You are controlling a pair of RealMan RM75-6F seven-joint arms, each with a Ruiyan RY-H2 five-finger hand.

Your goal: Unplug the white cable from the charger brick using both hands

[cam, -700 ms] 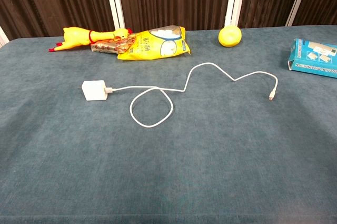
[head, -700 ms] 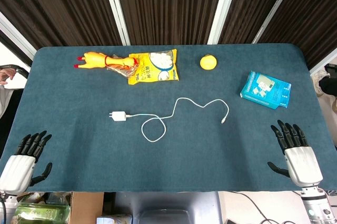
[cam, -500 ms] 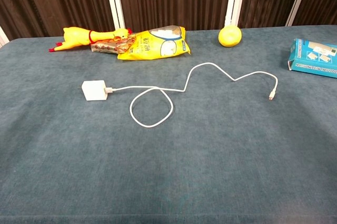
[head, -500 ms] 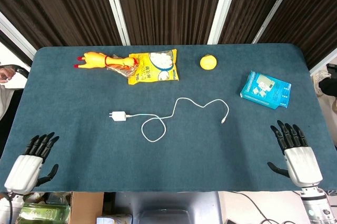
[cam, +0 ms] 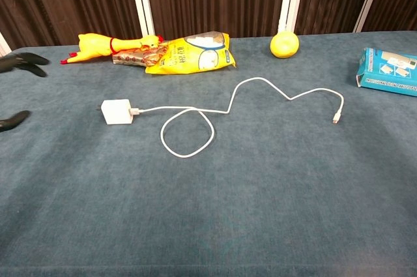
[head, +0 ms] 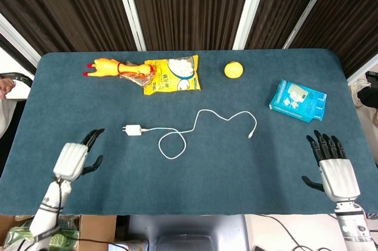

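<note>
White cable (head: pixel 201 124) — one loop, then a wavy run, plugged into the charger brick (head: pixel 133 130) at 9 o'clock. Left hand (head: pixel 74 159) and right hand (head: pixel 332 167) — fingers spread, empty.

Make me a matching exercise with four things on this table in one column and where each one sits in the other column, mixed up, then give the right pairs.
Things
1. charger brick
2. blue box
3. rubber chicken
4. yellow ball

Places
A. far edge, touching the yellow snack bag
B. right side of the table
C. at the left end of the white cable
D. far edge, alone, between the snack bag and the box

Pairs: 1-C, 2-B, 3-A, 4-D
</note>
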